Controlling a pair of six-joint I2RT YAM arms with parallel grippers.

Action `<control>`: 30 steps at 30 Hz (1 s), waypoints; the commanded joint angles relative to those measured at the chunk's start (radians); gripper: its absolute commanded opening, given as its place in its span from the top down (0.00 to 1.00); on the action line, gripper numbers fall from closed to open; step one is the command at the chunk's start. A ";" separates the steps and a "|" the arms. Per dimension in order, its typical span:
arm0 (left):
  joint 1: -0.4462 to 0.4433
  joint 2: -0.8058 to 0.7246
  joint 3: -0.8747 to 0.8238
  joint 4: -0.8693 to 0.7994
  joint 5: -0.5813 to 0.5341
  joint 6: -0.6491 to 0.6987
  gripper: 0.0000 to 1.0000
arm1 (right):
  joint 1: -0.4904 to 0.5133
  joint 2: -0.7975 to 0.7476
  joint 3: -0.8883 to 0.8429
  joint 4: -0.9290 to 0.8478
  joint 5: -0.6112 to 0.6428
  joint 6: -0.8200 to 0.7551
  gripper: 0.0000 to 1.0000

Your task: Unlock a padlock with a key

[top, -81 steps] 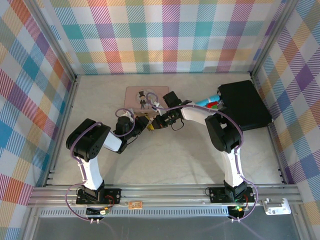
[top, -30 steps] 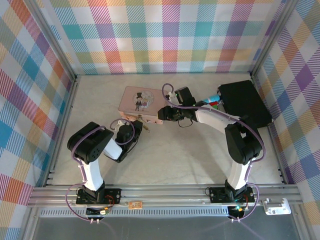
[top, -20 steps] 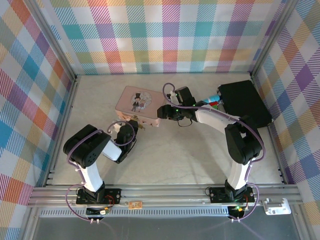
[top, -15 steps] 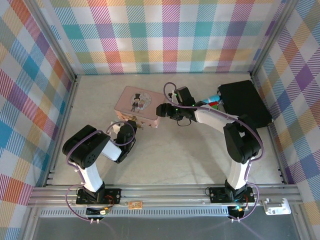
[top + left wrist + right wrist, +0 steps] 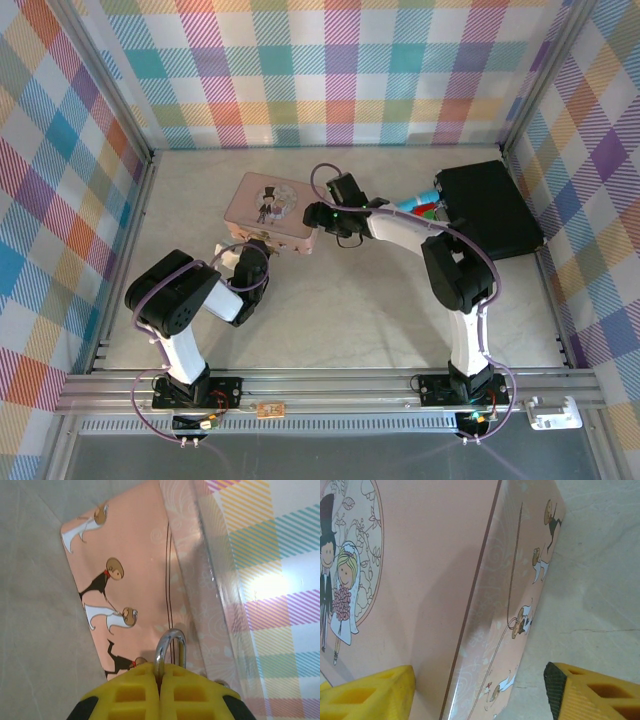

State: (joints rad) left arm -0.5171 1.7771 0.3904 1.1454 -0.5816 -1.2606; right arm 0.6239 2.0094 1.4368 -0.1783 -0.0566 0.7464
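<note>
In the left wrist view the padlock's silver shackle [image 5: 170, 644] sticks up from between my yellow fingers [image 5: 125, 695], which are closed on the shackle and hide the padlock's body. My left gripper [image 5: 256, 250] sits at the near side of the pink illustrated tin [image 5: 268, 208], and the shackle lies against the tin's side wall [image 5: 135, 570]. My right gripper [image 5: 314, 216] stands open at the tin's right end. Its fingers straddle the tin's edge [image 5: 490, 630], one finger [image 5: 365, 695] over the lid and the other [image 5: 592, 692] over bare table. The key is out of view.
A black case [image 5: 490, 208] lies at the back right, with a turquoise pen-like tool [image 5: 420, 204] beside its left edge. Plaid walls [image 5: 340, 70] close in the table on three sides. The metal rail [image 5: 320, 385] holding the arm bases runs along the near edge.
The pink tin has slid left and turned. The right gripper moved farther back, to its right end. The left gripper shifted left, still holding the padlock.
</note>
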 commanded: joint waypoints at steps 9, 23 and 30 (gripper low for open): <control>0.004 -0.048 0.011 0.056 -0.182 0.097 1.00 | 0.000 -0.038 -0.104 -0.017 0.111 0.069 0.35; 0.066 -0.564 0.136 -0.812 0.193 0.389 1.00 | -0.016 -0.189 -0.079 -0.035 -0.001 -0.188 0.21; 0.057 -0.694 0.212 -1.134 0.391 0.508 1.00 | -0.037 -0.350 -0.174 -0.146 0.085 -0.347 0.01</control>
State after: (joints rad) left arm -0.4511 1.1103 0.5816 0.2447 -0.3061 -0.8371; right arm 0.5991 1.7214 1.3029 -0.2417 -0.0128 0.5026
